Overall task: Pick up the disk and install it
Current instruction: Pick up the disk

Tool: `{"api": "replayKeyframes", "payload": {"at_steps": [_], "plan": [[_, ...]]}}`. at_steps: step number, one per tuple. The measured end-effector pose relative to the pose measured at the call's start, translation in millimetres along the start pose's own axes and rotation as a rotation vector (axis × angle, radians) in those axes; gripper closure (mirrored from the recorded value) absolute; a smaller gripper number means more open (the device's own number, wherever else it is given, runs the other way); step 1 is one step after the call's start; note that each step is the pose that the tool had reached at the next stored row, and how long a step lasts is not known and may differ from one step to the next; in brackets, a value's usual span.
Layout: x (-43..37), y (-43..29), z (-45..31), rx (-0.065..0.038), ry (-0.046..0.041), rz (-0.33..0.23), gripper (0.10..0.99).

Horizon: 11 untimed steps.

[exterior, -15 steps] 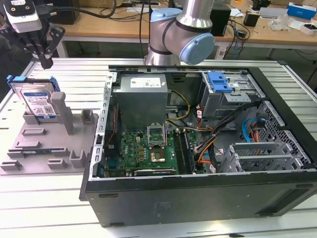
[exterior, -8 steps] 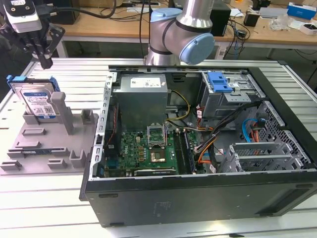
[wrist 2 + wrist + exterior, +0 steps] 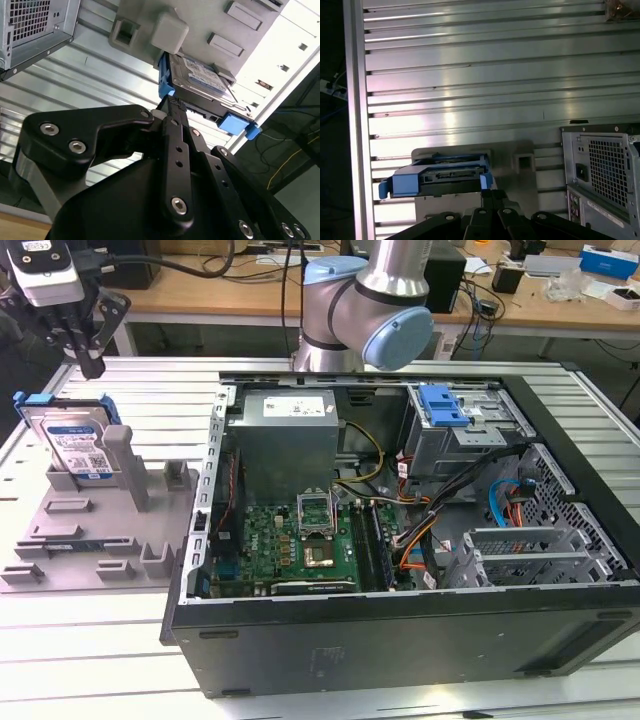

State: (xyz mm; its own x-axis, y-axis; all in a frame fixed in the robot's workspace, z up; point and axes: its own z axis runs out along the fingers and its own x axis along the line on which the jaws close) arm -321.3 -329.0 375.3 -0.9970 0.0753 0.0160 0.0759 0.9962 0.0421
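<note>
While one disk (image 3: 75, 445) leans in one grey holder (image 3: 100, 530), one gripper (image 3: 93, 368) hangs near, pressed together and empty; one open computer case (image 3: 400, 640) shares the slatted table (image 3: 90, 660); desks (image 3: 250, 295) behind.

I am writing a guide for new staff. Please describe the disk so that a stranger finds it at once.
Beside the open computer case, at the exterior view's left, lies a grey plastic fixture. The disk leans at its far end: silver, with a white-and-blue label, and the only part there framed in bright blue.
</note>
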Motion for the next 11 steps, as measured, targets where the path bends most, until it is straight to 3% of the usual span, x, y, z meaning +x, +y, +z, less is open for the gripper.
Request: {"api": "replayKeyframes", "payload": {"at_steps": [4, 11], "plan": [[0.0, 0.0, 0.0, 0.0, 0.0039, 0.0, 0.98], [0.0, 0.0, 0.5, 0.002, 0.013, -0.207, 0.98]]}}
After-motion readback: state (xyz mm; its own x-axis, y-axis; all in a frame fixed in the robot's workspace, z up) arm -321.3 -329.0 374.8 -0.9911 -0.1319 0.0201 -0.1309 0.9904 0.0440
